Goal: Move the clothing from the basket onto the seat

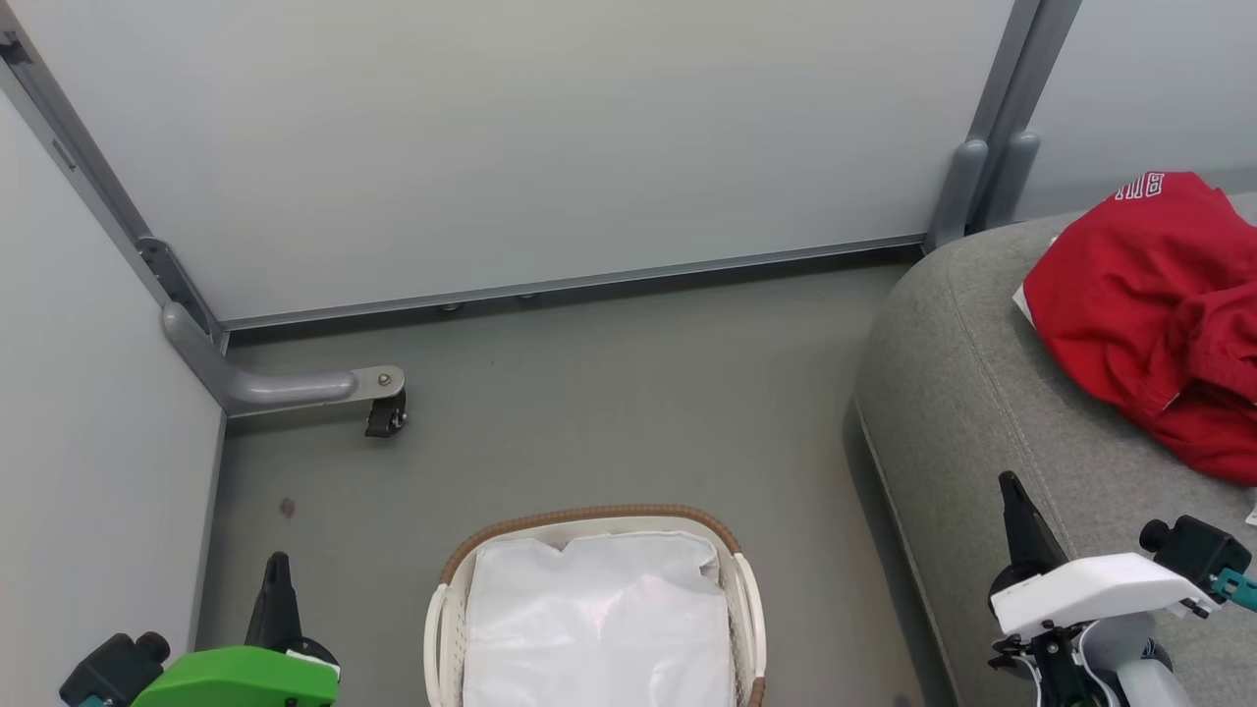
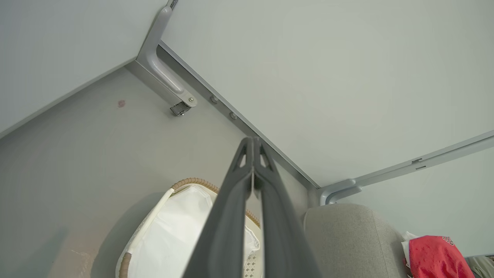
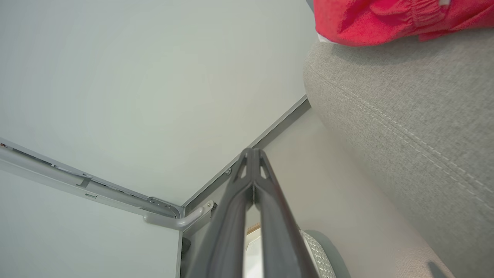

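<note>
The red clothing (image 1: 1154, 314) lies crumpled on the grey seat (image 1: 972, 393) at the far right, white trim at its edge; it also shows as red clothing (image 2: 434, 256) and red clothing (image 3: 382, 17). The white basket (image 1: 437, 628) with a brown woven rim stands on the floor at bottom centre, only its white liner cloth (image 1: 599, 619) visible inside. My left gripper (image 1: 278, 568) is at the lower left, beside the basket, shut and empty. My right gripper (image 1: 1011, 489) hovers over the seat's front edge, shut and empty. Their tips meet: left gripper (image 2: 252, 141), right gripper (image 3: 252, 151).
Pale partition walls close the back and left. A grey bracket with a caster (image 1: 385, 414) juts out over the floor at the left. Grey floor (image 1: 609, 393) lies open between the basket, the walls and the seat. A second bracket (image 1: 967, 182) stands behind the seat.
</note>
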Tool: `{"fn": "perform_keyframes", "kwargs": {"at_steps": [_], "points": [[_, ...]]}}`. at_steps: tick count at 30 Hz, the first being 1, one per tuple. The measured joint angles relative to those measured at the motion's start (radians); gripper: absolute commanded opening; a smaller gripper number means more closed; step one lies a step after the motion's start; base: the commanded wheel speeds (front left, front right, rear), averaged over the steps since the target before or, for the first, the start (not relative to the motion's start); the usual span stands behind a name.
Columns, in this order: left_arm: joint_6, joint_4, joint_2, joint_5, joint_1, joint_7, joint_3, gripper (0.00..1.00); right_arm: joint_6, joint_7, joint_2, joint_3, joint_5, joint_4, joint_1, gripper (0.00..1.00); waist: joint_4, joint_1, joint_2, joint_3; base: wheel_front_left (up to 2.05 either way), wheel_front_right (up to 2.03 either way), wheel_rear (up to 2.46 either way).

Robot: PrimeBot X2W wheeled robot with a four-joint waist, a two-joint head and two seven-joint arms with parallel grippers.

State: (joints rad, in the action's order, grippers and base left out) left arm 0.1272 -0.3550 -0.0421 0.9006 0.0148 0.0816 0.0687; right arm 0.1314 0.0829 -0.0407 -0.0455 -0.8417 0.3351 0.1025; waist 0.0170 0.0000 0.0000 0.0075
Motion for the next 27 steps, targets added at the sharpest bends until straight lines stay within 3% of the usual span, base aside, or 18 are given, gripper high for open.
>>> {"fn": "perform_keyframes", "kwargs": {"at_steps": [27], "points": [[0.0, 0.044, -0.001, 0.287, 0.037, -0.08, 0.019, 0.0, 0.0, -0.079, -0.002, -0.028, -0.309, -0.035, 0.0, 0.0, -0.005, 0.0, 0.0, -0.001, 0.0, 0.0, 0.0]]}}
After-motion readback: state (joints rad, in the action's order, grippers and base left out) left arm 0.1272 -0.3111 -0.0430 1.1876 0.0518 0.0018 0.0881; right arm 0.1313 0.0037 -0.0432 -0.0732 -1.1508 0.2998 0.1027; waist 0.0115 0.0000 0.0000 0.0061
